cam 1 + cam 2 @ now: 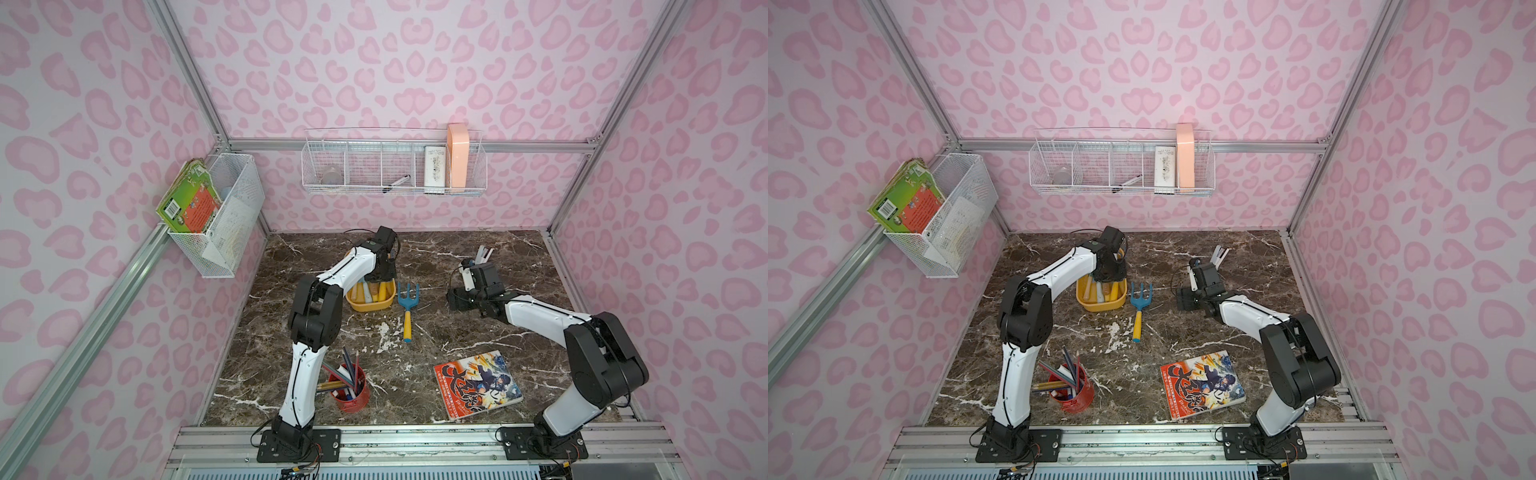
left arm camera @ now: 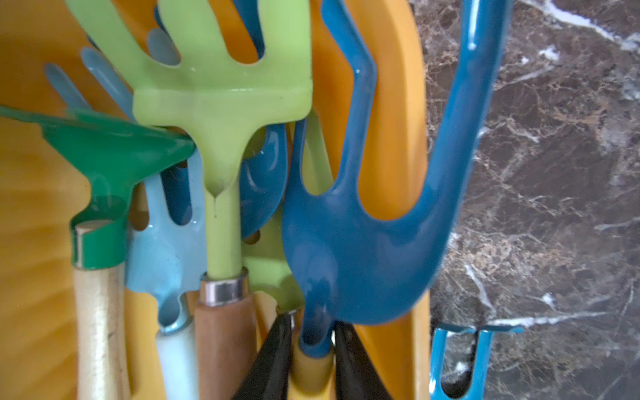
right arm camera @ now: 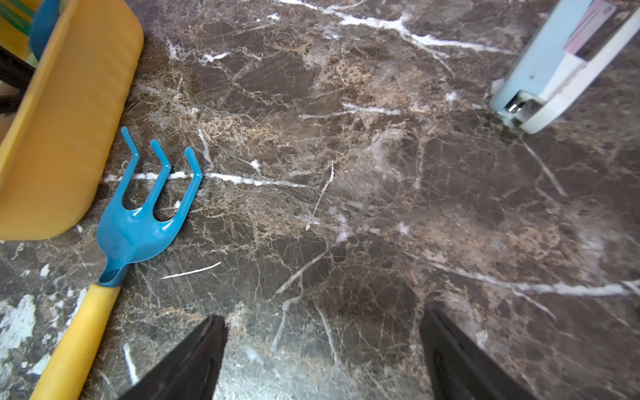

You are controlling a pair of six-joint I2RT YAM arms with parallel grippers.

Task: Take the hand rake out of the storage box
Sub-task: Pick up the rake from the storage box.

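The yellow-orange storage box (image 1: 368,306) (image 1: 1100,306) stands mid-table and holds several hand tools. In the left wrist view a dark blue hand rake (image 2: 346,249) with a yellow handle lies along the box's wall (image 2: 398,138). My left gripper (image 2: 311,329) is down inside the box, shut on this rake where the blue neck meets the handle. Both black fingers (image 2: 277,349) press against it. From above, the left wrist (image 1: 384,266) hides the grip. My right gripper (image 3: 322,318) (image 1: 457,299) hovers open over bare marble to the right of the box, with nothing between its fingers.
A second blue rake (image 1: 408,307) (image 3: 138,228) lies on the table just right of the box. A pale blue stapler (image 1: 484,253) (image 3: 561,65) is behind the right gripper. A red pencil cup (image 1: 351,390) and a comic book (image 1: 478,384) lie near the front. White wire baskets (image 1: 395,170) hang on the walls.
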